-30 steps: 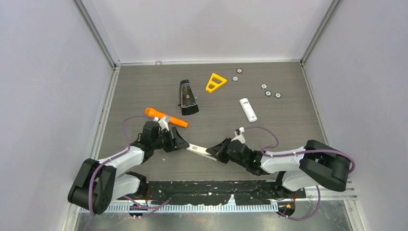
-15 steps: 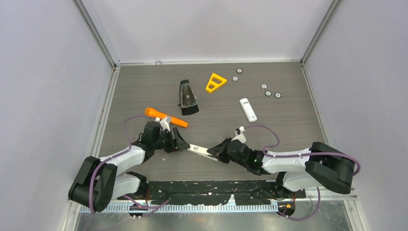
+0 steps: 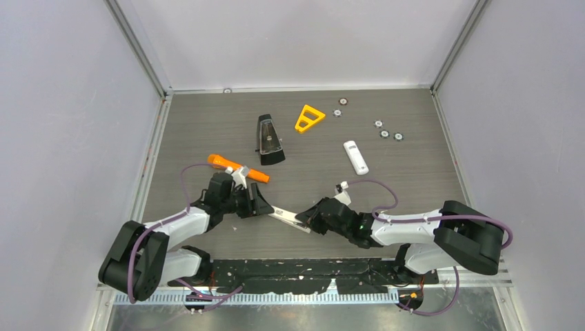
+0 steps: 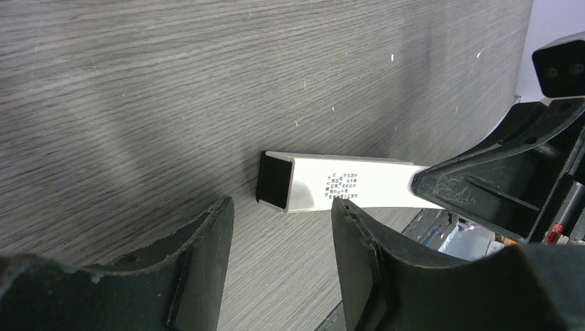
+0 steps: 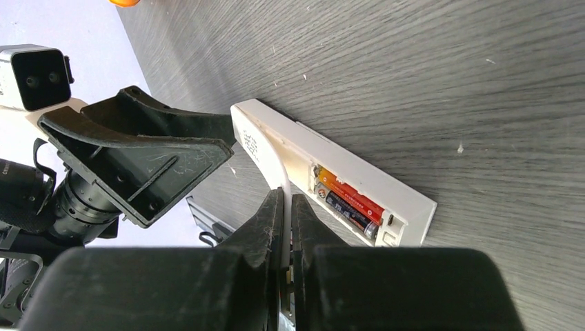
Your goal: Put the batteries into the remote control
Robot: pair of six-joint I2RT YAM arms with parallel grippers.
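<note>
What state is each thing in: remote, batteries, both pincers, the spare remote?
remote: lying flat, battery compartment uncovered
batteries: two seen, seated in the compartment
left pincer: open, remote's end at its fingertips, no grip
right pincer: shut, beside the compartment; whether it pinches anything is unclear
second remote: lying flat, apart from both arms

Remote (image 3: pixel 285 215) on table (image 3: pixel 414 179) between left end effector (image 3: pixel 259 205) and right end effector (image 3: pixel 308 218), batteries (image 5: pixel 348 202) in its compartment
</note>
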